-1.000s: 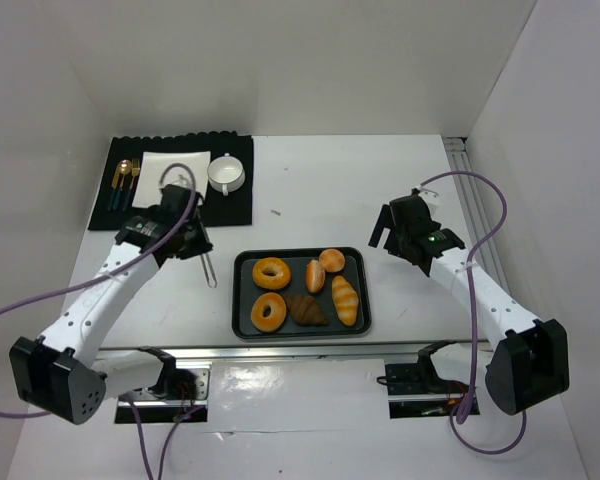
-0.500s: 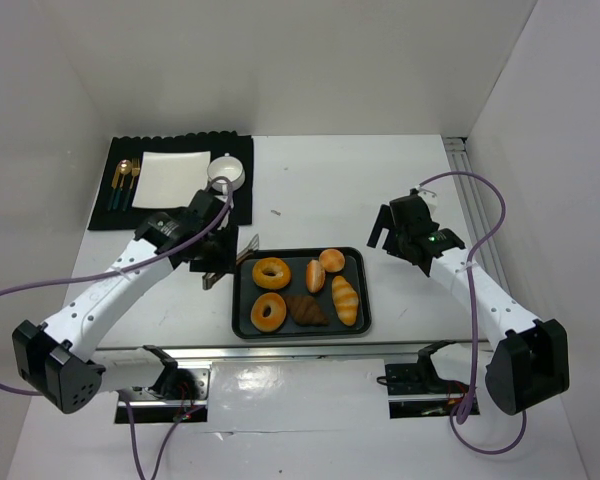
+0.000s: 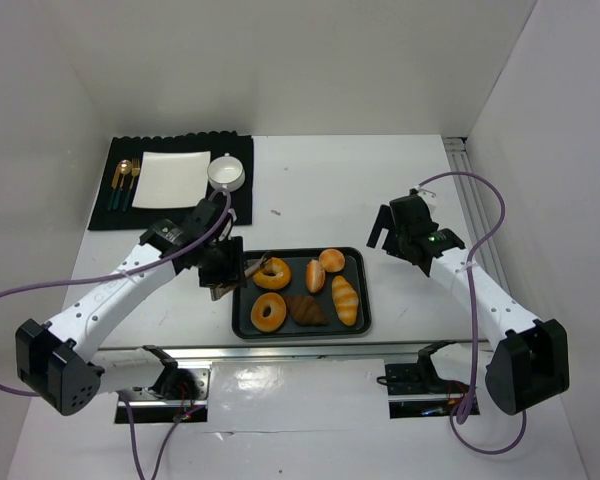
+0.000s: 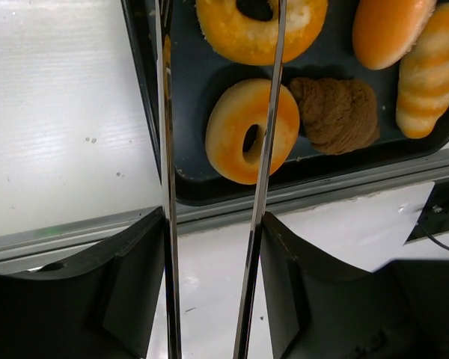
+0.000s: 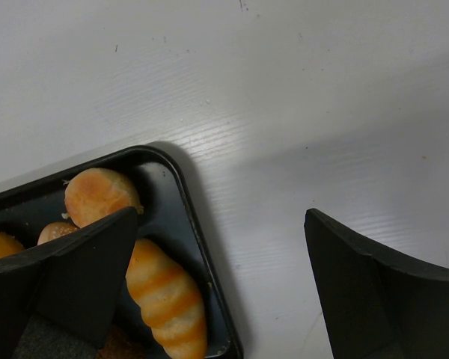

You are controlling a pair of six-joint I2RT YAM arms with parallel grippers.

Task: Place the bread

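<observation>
A black tray (image 3: pixel 363 290) holds two ring doughnuts (image 3: pixel 272 272) (image 3: pixel 268 311), a brown pastry (image 3: pixel 306 310), a striped roll (image 3: pixel 345 299) and two small buns (image 3: pixel 331 260). My left gripper (image 3: pixel 223 270) holds metal tongs (image 3: pixel 255 268) that reach over the tray's left side. In the left wrist view the tong blades (image 4: pixel 268 149) stand apart. One runs along the tray rim (image 4: pixel 146 97) and the other crosses the near doughnut (image 4: pixel 252 131). No bread sits between them. My right gripper (image 3: pixel 395 228) is open and empty, right of the tray (image 5: pixel 202 247).
A black mat (image 3: pixel 235 200) at the back left carries a white plate (image 3: pixel 170 178), a white cup (image 3: pixel 225 172) and cutlery (image 3: pixel 125 180). White walls close in the table on three sides. A metal rail runs along the near edge.
My left arm swung right from beside the mat to the tray's left edge, and the tong blades spread apart. The right arm has not moved.
</observation>
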